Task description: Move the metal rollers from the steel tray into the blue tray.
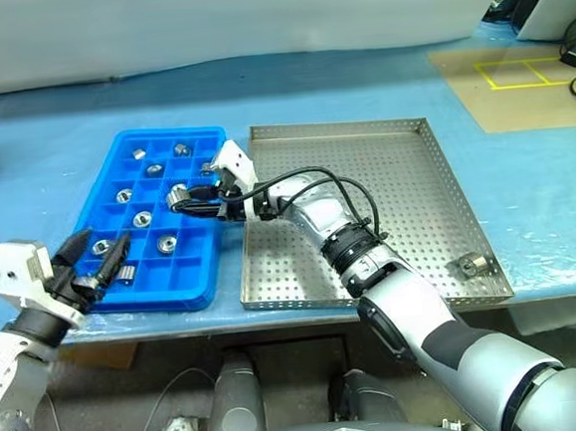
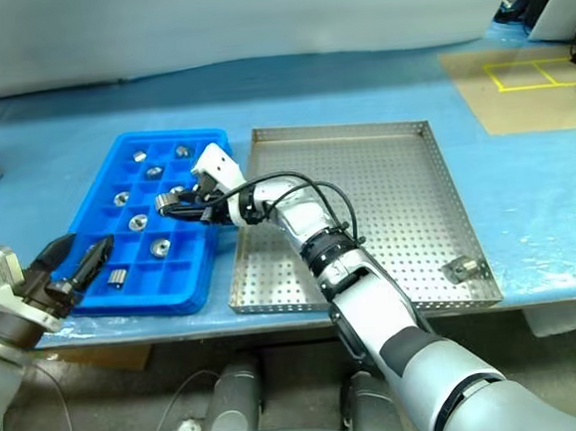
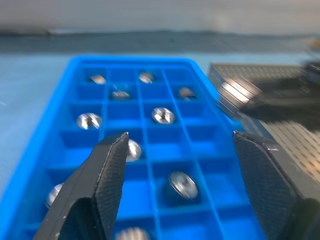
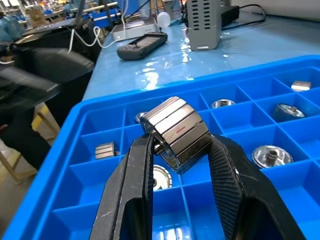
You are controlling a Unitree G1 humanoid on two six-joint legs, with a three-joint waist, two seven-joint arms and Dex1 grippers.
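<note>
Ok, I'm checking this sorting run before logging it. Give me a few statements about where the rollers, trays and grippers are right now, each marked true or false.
1. The right gripper holds a metal roller over the blue tray. True.
2. The steel tray is empty. False: one roller still lies near its front right corner.
3. The left gripper is shut on a roller. False: its fingers stand open with nothing between them.
4. Several compartments of the blue tray already hold rollers. True.
5. The blue tray sits to the right of the steel tray. False: it sits on the left.
</note>
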